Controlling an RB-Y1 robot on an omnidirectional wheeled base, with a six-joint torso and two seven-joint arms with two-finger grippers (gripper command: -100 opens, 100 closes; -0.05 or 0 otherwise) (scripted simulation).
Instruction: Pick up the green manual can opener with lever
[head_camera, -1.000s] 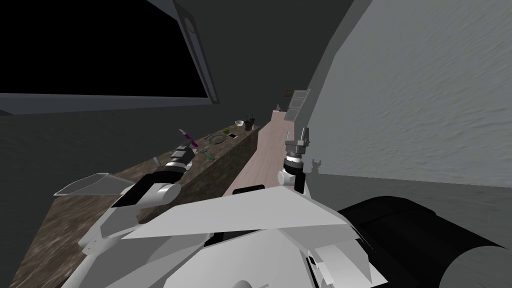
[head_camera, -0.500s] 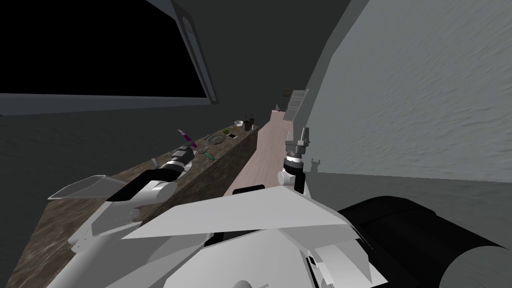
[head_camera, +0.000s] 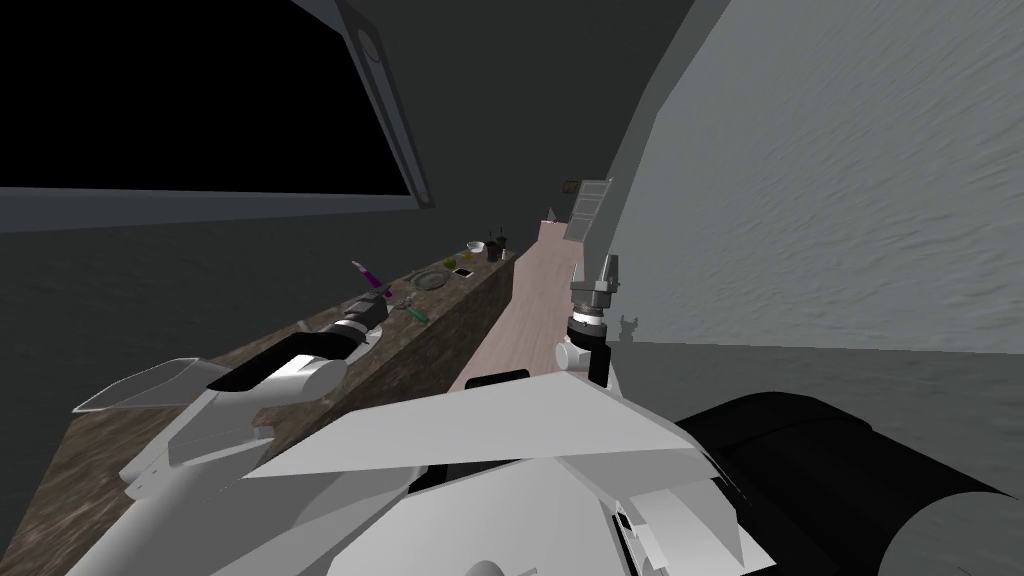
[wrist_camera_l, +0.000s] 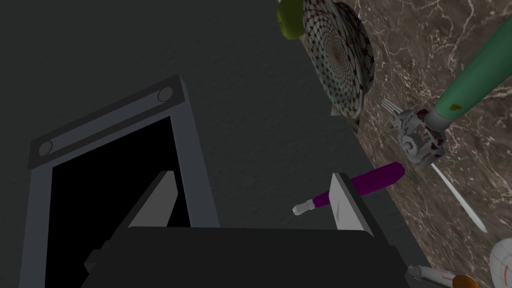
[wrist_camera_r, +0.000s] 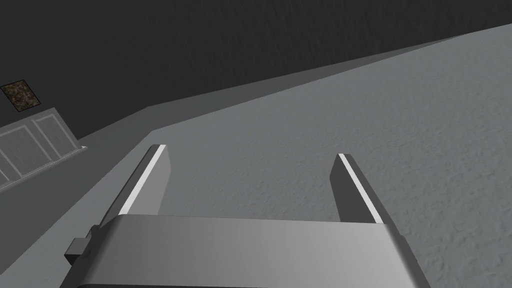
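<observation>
Two thin fingers of the left gripper (wrist_camera_l: 253, 175) stand apart with nothing between them, over the brown marbled counter (wrist_camera_l: 450, 45). The can opener with a long green handle and a grey metal head (wrist_camera_l: 475, 75) lies flat on this counter, off to the side of one finger, near a round patterned plate (wrist_camera_l: 342, 55) and a purple-handled tool (wrist_camera_l: 377, 179). The right gripper (wrist_camera_r: 250, 151) is raised, its fingers also spread and empty.
</observation>
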